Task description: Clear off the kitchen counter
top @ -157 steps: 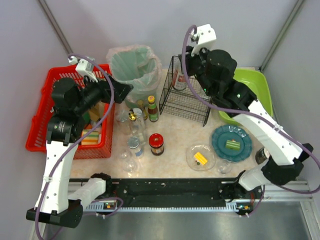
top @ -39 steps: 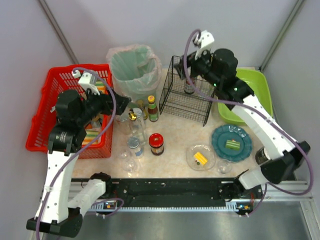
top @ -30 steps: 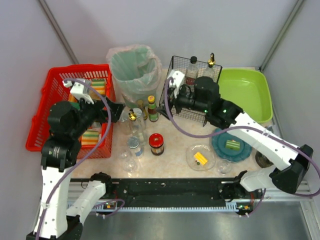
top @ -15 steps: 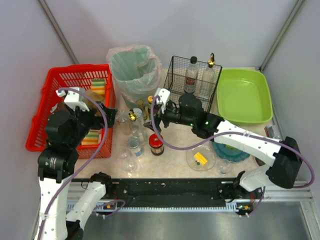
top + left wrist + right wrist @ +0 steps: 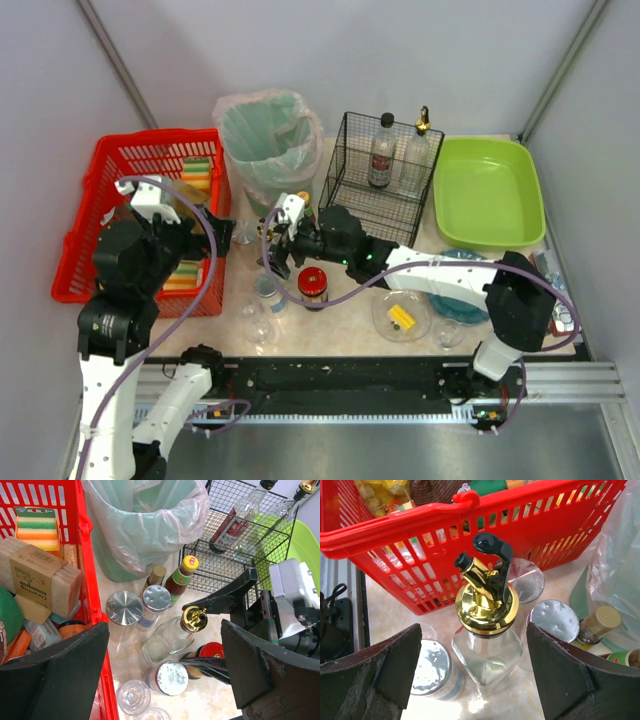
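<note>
The kitchen counter [image 5: 345, 315] is beige marbled stone. On its left part stands a clear glass bottle with a gold pourer cap [image 5: 267, 238] [image 5: 172, 632] [image 5: 487, 640]. My right gripper [image 5: 274, 246] [image 5: 480, 680] is open, one finger on each side of that bottle, not touching it. Around the bottle stand a red-lidded jar [image 5: 313, 287], silver-lidded jars [image 5: 266, 290] [image 5: 432, 672], a yellow-capped sauce bottle [image 5: 180, 575] and small glasses [image 5: 255, 325]. Higher up, by the red basket's right wall, my left gripper [image 5: 215, 240] [image 5: 162, 672] hangs open and holds nothing.
A red basket [image 5: 95, 200] with sponges sits at the left and a green-lined bin [image 5: 265, 140] behind. A wire rack [image 5: 375, 205] holds two bottles [image 5: 380, 150]. At the right are a green tub [image 5: 490, 190], a teal plate [image 5: 462, 305] and a clear dish [image 5: 400, 317].
My right arm left the wire rack, where two bottles now stand, and swung left and down around the gold-capped bottle. My left arm drew back a little toward the basket.
</note>
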Available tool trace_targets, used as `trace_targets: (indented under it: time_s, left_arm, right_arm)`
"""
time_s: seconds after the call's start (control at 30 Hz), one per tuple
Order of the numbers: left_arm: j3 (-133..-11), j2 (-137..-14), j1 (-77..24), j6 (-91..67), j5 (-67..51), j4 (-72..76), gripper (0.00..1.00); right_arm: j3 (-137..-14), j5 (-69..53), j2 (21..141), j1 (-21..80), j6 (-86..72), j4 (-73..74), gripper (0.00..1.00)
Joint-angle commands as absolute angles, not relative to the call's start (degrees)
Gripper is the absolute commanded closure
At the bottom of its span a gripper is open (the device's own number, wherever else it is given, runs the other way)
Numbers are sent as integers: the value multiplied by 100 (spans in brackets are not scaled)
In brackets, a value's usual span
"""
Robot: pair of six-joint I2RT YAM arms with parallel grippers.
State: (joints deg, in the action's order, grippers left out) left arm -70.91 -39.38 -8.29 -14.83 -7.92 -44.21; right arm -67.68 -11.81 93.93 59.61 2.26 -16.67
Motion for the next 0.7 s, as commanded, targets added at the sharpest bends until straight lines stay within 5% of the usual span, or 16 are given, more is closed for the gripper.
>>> trace_targets:
  time_s: [0.0,0.2,0.47,0.67]
  left_arm:
    - [-7102,-3841,-835,-1398,-852,-4236,4]
    - [-7101,-3858,-835,-1415,-914,-4192,4]
    - [-7075,-3841,-835,-1406,-905,-4227,4]
    - [-7075,-3841,-835,-1406,-949,-4219,4]
  right_arm:
    - [-7005,-862,9483,6029,44,-2565,17]
    - [-6987,-545,9668,6047,-220,-2891,26]
    - [-7075,-501,9800,6064,-290,-2813,56]
    - [-7049,-194,9739,6152,-88,-2751,97]
